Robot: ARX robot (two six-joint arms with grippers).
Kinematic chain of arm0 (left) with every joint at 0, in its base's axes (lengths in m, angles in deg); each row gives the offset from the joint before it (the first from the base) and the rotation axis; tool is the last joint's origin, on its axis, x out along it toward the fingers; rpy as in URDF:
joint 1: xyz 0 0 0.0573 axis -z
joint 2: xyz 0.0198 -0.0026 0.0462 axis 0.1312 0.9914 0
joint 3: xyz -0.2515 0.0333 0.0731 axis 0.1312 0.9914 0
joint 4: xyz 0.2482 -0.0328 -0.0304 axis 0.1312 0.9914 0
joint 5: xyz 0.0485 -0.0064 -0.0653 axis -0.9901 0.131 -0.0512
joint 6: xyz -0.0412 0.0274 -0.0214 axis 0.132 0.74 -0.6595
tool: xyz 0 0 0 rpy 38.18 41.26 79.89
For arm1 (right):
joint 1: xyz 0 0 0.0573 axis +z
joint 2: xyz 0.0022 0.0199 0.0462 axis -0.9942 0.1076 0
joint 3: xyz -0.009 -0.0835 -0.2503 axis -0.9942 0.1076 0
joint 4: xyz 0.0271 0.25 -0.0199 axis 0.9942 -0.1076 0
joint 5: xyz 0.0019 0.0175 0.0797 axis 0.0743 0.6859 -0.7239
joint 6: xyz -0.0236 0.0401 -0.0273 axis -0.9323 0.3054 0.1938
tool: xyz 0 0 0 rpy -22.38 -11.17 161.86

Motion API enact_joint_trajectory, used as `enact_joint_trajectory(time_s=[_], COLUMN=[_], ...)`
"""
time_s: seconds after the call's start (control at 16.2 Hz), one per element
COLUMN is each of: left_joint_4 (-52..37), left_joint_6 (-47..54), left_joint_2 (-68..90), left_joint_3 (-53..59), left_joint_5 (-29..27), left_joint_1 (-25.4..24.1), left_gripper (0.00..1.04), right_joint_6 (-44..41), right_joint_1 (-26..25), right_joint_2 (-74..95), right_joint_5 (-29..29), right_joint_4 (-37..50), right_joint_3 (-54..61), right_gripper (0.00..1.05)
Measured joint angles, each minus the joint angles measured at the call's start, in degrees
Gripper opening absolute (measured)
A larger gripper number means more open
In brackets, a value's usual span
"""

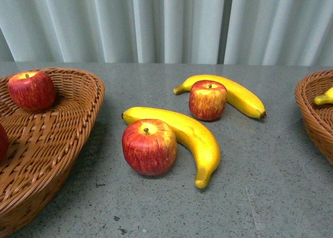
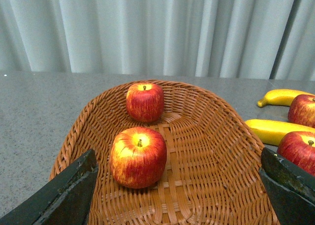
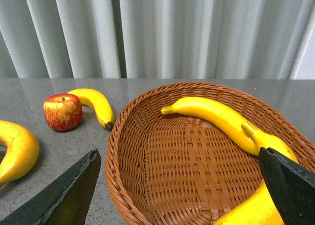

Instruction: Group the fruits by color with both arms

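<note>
On the grey table lie a near red apple (image 1: 149, 147) against a long banana (image 1: 192, 136), and behind them a far apple (image 1: 207, 100) against another banana (image 1: 234, 95). The left woven basket (image 2: 216, 151) holds two apples (image 2: 144, 102) (image 2: 138, 157); my left gripper (image 2: 179, 195) hangs open over its near end, nothing between the fingers. The right basket (image 3: 147, 151) holds two bananas (image 3: 216, 116) (image 3: 256, 205); my right gripper (image 3: 179, 195) is open above its near rim, one finger (image 3: 290, 185) in front of the nearer banana. Neither arm shows in the front view.
The left basket (image 1: 78, 108) and the right basket (image 1: 312, 118) sit at the table's two sides, with the loose fruit between them. A pale pleated curtain (image 1: 166, 24) closes off the far edge. Bare table lies in front of the near apple.
</note>
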Motion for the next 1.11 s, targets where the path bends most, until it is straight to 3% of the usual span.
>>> enact_joint_trajectory(time_s=[0.12,0.25,0.43,0.55,0.68,0.86,1.11], left_joint_4=[0.0,11.2,-4.6,-17.0,-20.8,-8.3,3.7], left_joint_6=[0.0,0.3,4.2,8.0,11.9,17.5,26.1], left_joint_2=[0.0,6.4,21.4,36.6,52.7,70.9,80.8], left_joint_3=[0.0,-4.5,-11.2,-18.6,-28.3,-42.9,-49.6], left_joint_5=[0.0,-5.1,-2.7,2.4,8.0,17.8,21.7], left_joint_1=[0.0,1.7,-0.7,1.8,5.0,11.5,18.2], left_gripper=[0.98,0.98,0.98,0.98,0.98,0.98,0.98], right_joint_6=[0.0,0.0,-0.2,-0.2,-0.2,-0.2,-0.2], right_joint_1=[0.0,0.0,0.0,0.0,0.0,0.0,0.0], right_joint_2=[0.0,0.0,0.0,0.0,0.0,0.0,0.0], right_joint_5=[0.0,0.0,0.1,0.1,0.1,0.1,0.1], right_joint_4=[0.0,0.0,0.0,0.1,0.1,0.1,0.1], right_joint_3=[0.0,0.0,0.0,0.0,0.0,0.0,0.0], right_gripper=[0.98,0.98,0.98,0.98,0.98,0.98,0.98])
